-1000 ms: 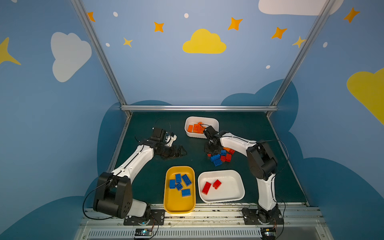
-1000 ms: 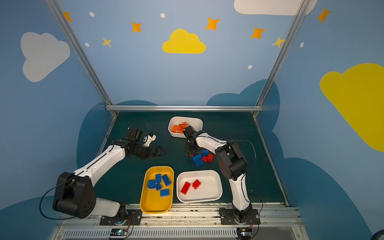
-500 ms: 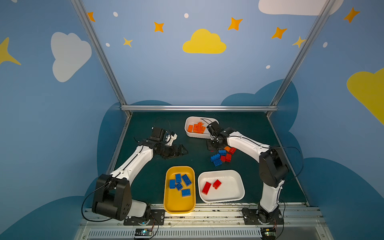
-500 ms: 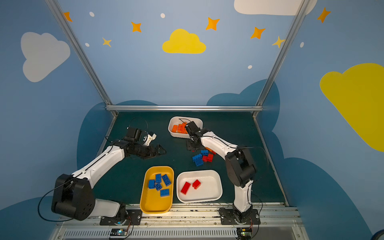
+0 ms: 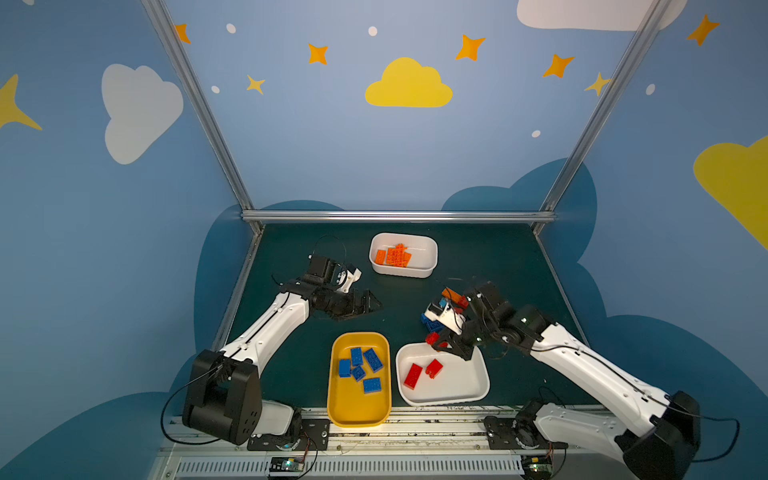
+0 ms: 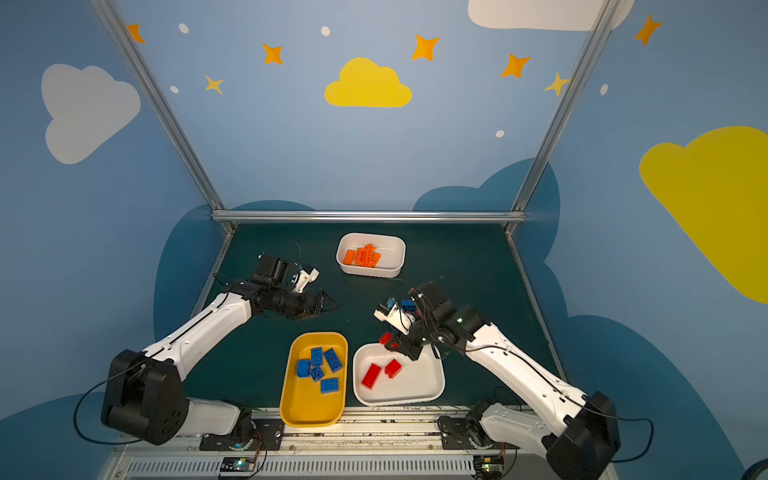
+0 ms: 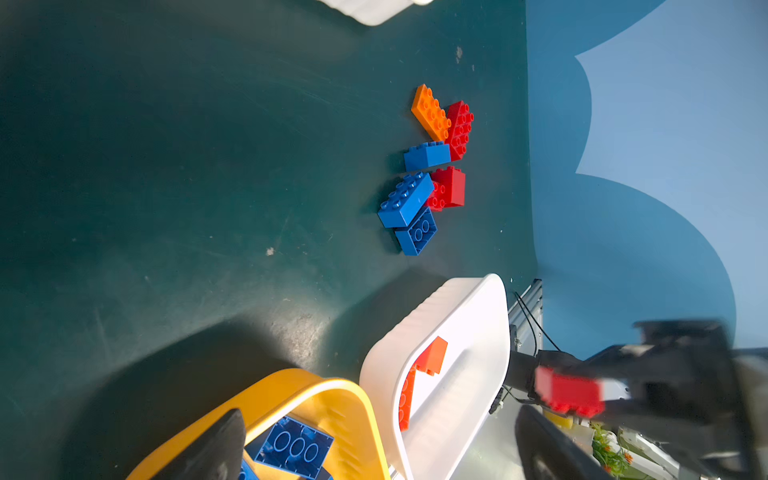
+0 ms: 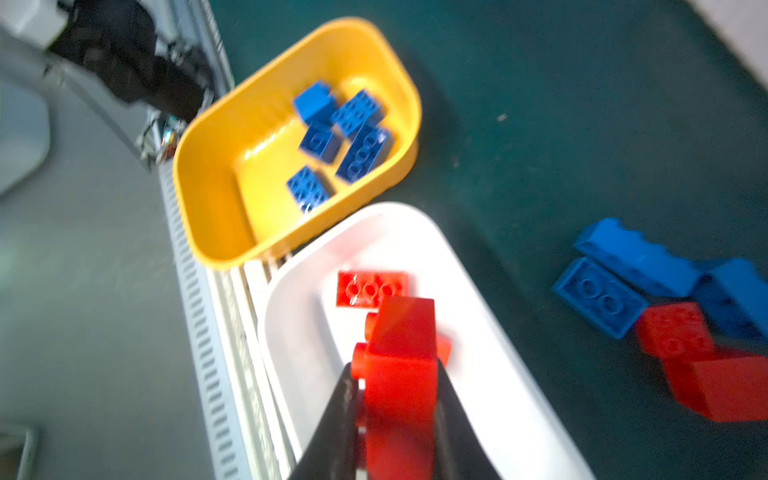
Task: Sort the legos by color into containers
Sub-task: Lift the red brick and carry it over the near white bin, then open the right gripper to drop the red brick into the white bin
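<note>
My right gripper (image 5: 438,341) is shut on a red lego (image 5: 433,337) just above the far left rim of the wide white container (image 5: 461,382), which holds two red legos. In the right wrist view the red lego (image 8: 399,361) sits clamped between both black fingers. The yellow container (image 5: 357,411) holds several blue legos. The smaller white container (image 5: 424,253) at the back holds orange ones. Loose blue, red and orange legos (image 7: 428,166) lie in a pile, partly hidden under my right wrist in both top views. My left gripper (image 5: 370,305) hovers open and empty left of centre.
The yellow and wide white containers stand side by side against the front rail (image 5: 415,415). A metal frame bar (image 5: 395,216) edges the back of the dark green table (image 5: 478,257). Blue painted walls close in the sides.
My right arm has swung from the loose pile near the smaller white container toward the front, carrying the red lego to the wide white container's rim. The left arm has barely moved.
</note>
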`<move>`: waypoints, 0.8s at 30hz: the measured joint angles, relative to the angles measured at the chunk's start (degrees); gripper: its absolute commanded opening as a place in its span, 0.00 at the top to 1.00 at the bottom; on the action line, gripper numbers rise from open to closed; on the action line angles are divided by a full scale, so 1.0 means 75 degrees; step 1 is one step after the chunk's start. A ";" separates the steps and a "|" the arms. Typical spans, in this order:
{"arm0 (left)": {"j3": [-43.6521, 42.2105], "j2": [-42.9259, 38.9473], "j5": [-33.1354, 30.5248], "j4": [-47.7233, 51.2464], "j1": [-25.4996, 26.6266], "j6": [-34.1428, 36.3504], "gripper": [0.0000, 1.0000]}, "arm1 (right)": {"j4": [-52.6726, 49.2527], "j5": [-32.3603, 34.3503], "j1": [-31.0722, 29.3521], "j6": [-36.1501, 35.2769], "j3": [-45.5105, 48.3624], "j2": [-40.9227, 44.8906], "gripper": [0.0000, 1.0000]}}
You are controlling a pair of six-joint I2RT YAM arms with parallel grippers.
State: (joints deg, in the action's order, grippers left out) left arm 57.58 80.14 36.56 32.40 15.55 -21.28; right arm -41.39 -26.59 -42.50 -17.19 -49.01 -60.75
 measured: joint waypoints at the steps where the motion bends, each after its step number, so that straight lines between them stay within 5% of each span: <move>1: 0.0000 0.0000 0.0003 0.0000 0.0000 -0.0003 0.00 | -0.0003 -0.0067 -0.0085 -0.0172 0.0286 0.0192 0.79; 5: 0.0000 0.0000 0.0006 0.0003 0.0000 -0.0017 0.00 | 0.0067 -0.0303 -0.0507 -0.0784 0.0933 0.0385 0.80; 12: 0.0000 0.0000 -0.0017 0.0020 0.0000 -0.0023 0.00 | 0.0600 -0.0309 -0.1107 -0.1603 0.1072 -0.0898 0.78; 16: 0.0000 0.0000 -0.0044 0.0052 0.0000 -0.0020 0.00 | 0.0857 0.0058 -0.1361 -0.1973 0.1070 -0.1664 0.68; 19: 0.0000 0.0000 -0.0061 0.0082 0.0000 -0.0020 0.00 | 0.0930 0.0315 -0.1422 -0.2159 0.1032 -0.1973 0.46; 24: 0.0009 0.0000 -0.0079 0.0187 0.0000 0.0035 0.00 | 0.0498 0.0906 -0.1422 -0.2209 0.0382 -0.2011 0.42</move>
State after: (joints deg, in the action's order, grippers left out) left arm 57.65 80.14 35.97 33.80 15.55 -21.02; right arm -37.65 -19.79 -53.17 -33.76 -46.15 -75.83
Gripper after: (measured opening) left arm 0.997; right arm 0.571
